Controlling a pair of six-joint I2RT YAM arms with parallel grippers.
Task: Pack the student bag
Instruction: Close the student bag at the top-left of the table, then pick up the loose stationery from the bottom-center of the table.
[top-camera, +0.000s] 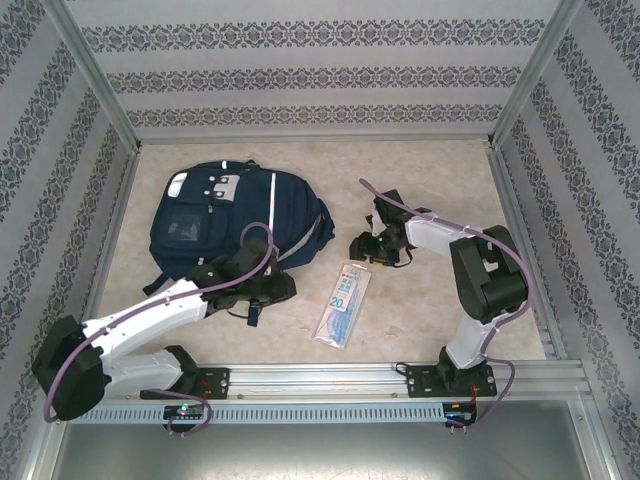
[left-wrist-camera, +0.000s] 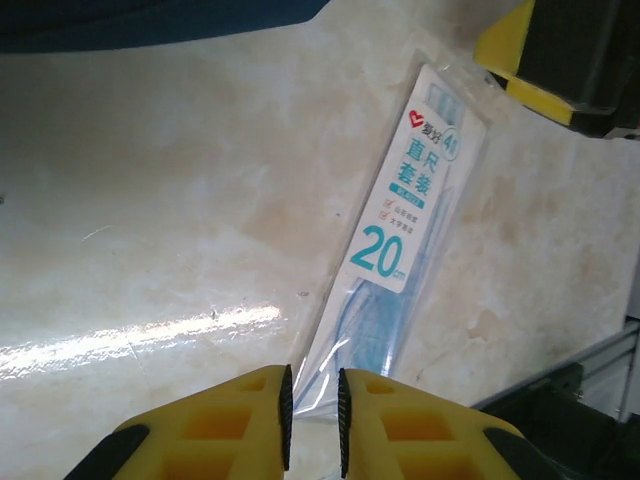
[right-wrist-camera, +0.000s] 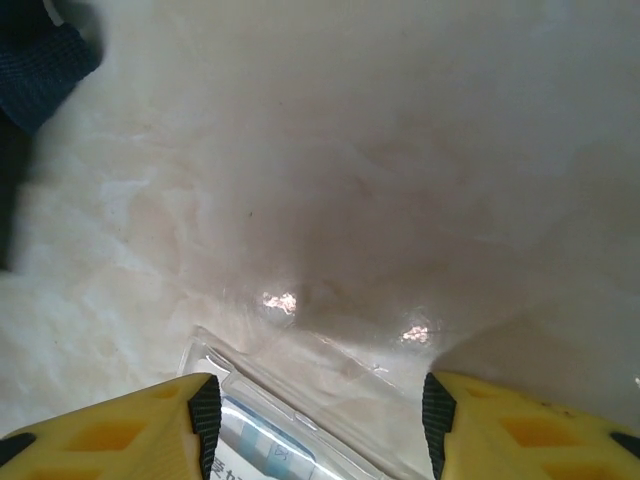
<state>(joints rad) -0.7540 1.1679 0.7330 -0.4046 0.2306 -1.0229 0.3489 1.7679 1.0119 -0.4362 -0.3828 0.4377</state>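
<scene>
Grip on the ruler set packet (top-camera: 343, 305) looks like the step in hand. The flat clear sleeve holds blue rulers under a white-and-teal label. It lies on the marbled table (top-camera: 430, 170), near the middle and just right of the student bag's near right corner. The student bag (top-camera: 215, 225) lies flat at the far left, front pocket up and apart from the packet. From above I can make out no open zip.

The left gripper (left-wrist-camera: 312, 400) hangs above the table to the left of the packet. Its jaws are drawn narrow, with a slim slit between the pads, and the sleeve lies well below that slit. The film is not pinched. The right gripper (right-wrist-camera: 318, 405) hangs over the far end with its jaws wide, one finger on each side of the sleeve, and it holds nothing.

A thin, slippery sleeve flat on a hard top gives the fingers little to bite. The right gripper should come down square across the width and close on the stiff rulers inside, not on the loose film. The left gripper can steady or lift the near edge so a finger gets under it. Closing should be slow, since a skewed squeeze is likely to skate the packet away or buckle it. The lift should stay level, with both ends rising together. The bag probably needs its opening found and held wide before the packet is carried left to it.
</scene>
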